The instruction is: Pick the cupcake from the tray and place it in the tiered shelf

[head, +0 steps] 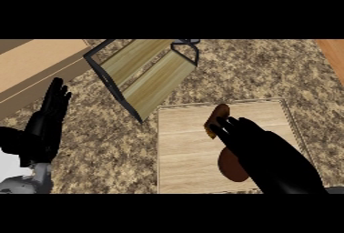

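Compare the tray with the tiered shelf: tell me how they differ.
The tray is a flat wooden board lying square to the view; the tiered shelf has a black frame and sits slanted. The tray carries the cupcake, with the right hand over it; the tiered shelf's boards show nothing on them. Both have pale wood surfaces and stand on the speckled counter.

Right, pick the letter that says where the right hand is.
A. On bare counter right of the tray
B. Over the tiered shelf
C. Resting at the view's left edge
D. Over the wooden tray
D: the right hand lies over the wooden tray, while the tiered shelf stands apart from it, up and to the left.
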